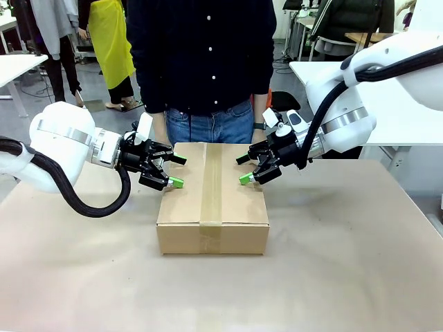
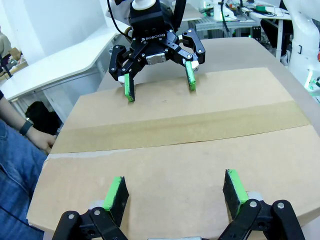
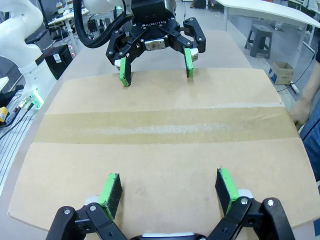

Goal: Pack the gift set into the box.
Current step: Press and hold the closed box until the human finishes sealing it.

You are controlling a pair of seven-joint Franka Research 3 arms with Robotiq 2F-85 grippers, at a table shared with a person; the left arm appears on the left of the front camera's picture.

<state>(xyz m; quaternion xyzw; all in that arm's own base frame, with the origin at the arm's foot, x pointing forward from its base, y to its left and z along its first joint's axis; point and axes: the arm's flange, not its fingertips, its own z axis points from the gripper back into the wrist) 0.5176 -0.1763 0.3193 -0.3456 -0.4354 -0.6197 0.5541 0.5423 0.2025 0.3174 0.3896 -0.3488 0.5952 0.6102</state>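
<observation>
- Desk [image 1: 346, 277] carries the box [image 1: 212, 200], shut and taped along its middle seam.
- Left tool [image 1: 166, 171] and right tool [image 1: 255, 168], both spread and empty, hover at opposite edges of the lid (press evenly, I judge).
- Person [image 1: 201, 62] stands beyond.

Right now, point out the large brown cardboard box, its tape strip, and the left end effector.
Large brown cardboard box [image 1: 181, 196]: front view, bare top panel.
Tan tape strip [image 1: 211, 181]: front view, mid-seam.
Left end effector [image 1: 178, 171]: front view, between its green-padded fingertips.
</observation>
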